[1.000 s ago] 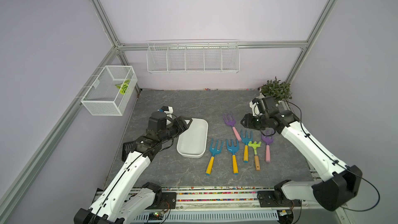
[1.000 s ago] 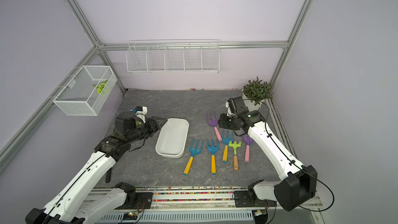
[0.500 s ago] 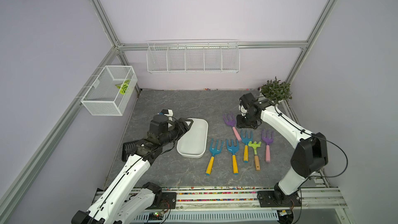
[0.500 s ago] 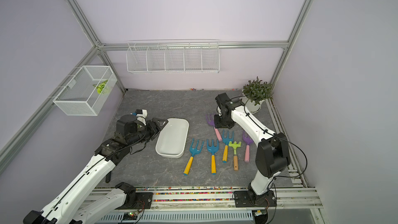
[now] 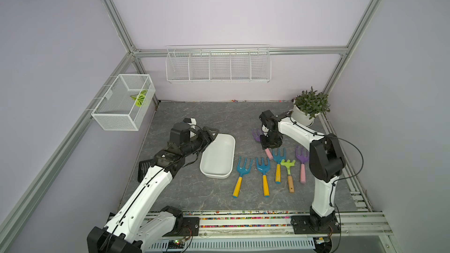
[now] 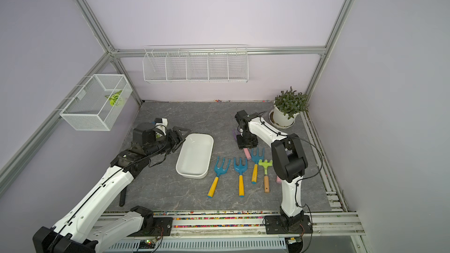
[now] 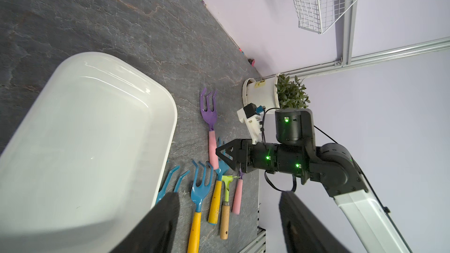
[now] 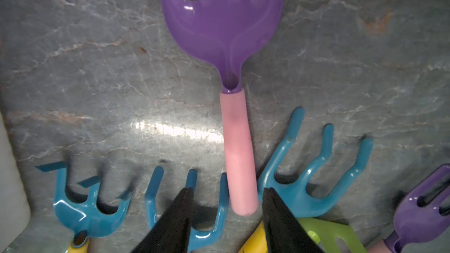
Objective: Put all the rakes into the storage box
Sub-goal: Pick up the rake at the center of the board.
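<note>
You face lilac walls (image 5: 231,8) with aluminium rails (image 5: 304,50), a wire rack (image 5: 218,65) on the back one, a mesh basket (image 5: 114,120) at left, a potted plant (image 5: 311,104) on the grey marbled bench (image 5: 207,115).

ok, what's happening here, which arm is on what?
The right gripper is over the far purple rake, with its jaws open either side of the pink handle and not gripping yet. The left gripper is open by the far corner of the storage box, which is empty. The other rakes lie on the table beside the box.
</note>
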`<act>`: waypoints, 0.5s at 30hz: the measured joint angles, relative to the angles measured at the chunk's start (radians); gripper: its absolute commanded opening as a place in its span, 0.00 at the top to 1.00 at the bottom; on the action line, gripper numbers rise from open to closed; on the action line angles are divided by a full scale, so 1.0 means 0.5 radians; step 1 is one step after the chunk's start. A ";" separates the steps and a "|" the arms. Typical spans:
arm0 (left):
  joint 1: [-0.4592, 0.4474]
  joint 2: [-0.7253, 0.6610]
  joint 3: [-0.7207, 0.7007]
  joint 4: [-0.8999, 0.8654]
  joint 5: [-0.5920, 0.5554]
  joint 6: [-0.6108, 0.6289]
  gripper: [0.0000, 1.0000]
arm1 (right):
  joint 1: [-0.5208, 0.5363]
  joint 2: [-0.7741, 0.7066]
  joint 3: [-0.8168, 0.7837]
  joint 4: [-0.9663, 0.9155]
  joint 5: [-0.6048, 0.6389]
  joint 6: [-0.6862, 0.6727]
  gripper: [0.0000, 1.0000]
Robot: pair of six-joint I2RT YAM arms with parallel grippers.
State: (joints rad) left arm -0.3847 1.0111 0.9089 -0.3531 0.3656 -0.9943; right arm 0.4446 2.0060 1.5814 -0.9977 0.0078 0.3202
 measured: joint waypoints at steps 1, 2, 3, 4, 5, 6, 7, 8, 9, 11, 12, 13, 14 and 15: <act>0.019 -0.020 0.000 -0.008 0.005 0.000 0.28 | 0.000 0.024 0.019 -0.002 0.008 -0.008 0.50; 0.039 -0.042 -0.001 -0.016 0.010 0.000 0.29 | 0.000 0.048 0.038 -0.006 0.018 -0.014 0.51; 0.057 -0.064 -0.005 -0.020 0.016 0.000 0.28 | 0.000 0.074 0.060 -0.010 0.028 -0.023 0.51; 0.078 -0.091 -0.011 -0.024 0.021 0.000 0.28 | 0.000 0.100 0.082 -0.011 0.037 -0.030 0.52; 0.093 -0.114 -0.020 -0.027 0.027 0.001 0.27 | 0.000 0.126 0.105 -0.011 0.044 -0.039 0.53; 0.104 -0.130 -0.024 -0.033 0.028 0.001 0.27 | 0.000 0.147 0.123 -0.011 0.047 -0.047 0.53; 0.111 -0.144 -0.031 -0.039 0.028 0.002 0.27 | 0.000 0.166 0.136 -0.011 0.050 -0.053 0.53; 0.114 -0.152 -0.032 -0.047 0.031 0.005 0.27 | 0.000 0.183 0.154 -0.018 0.052 -0.056 0.53; 0.115 -0.154 -0.032 -0.052 0.034 0.007 0.27 | 0.000 0.197 0.169 -0.021 0.053 -0.060 0.54; 0.115 -0.153 -0.033 -0.055 0.035 0.008 0.27 | 0.000 0.231 0.212 -0.037 0.053 -0.063 0.55; 0.115 -0.152 -0.033 -0.055 0.035 0.008 0.27 | 0.000 0.248 0.235 -0.043 0.055 -0.066 0.56; 0.115 -0.150 -0.034 -0.055 0.036 0.008 0.27 | 0.000 0.266 0.256 -0.047 0.057 -0.069 0.57; 0.115 -0.146 -0.034 -0.055 0.037 0.009 0.27 | 0.000 0.281 0.275 -0.049 0.059 -0.072 0.57; 0.115 -0.141 -0.034 -0.055 0.039 0.012 0.27 | 0.000 0.289 0.283 -0.048 0.060 -0.074 0.58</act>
State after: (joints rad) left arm -0.3271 0.9405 0.8921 -0.3805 0.3851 -0.9882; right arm 0.4446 2.1506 1.7229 -1.0218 0.0376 0.2832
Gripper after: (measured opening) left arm 0.733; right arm 0.433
